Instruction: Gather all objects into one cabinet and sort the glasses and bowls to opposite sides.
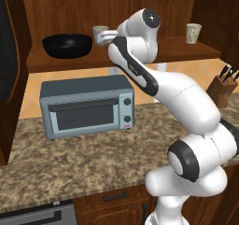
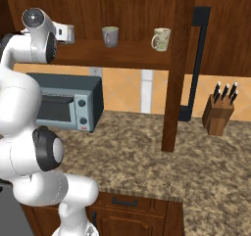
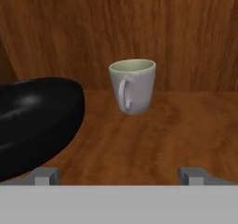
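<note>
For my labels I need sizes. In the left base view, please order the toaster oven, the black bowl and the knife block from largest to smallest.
1. Toaster oven, clearly largest.
2. Black bowl.
3. Knife block, partly cut off by the picture edge, so its rank below the bowl is unsure.

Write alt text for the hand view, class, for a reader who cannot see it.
A pale grey cup with a handle stands upright on the reddish-brown wooden shelf, straight ahead of the open gripper. The glossy black bowl bulges in from the left, apart from the cup, with the cabinet's plank back behind both.

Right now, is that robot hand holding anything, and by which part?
Nothing is held. The gripper is open, its fingertips apart, short of the pale cup on the shelf.
</note>
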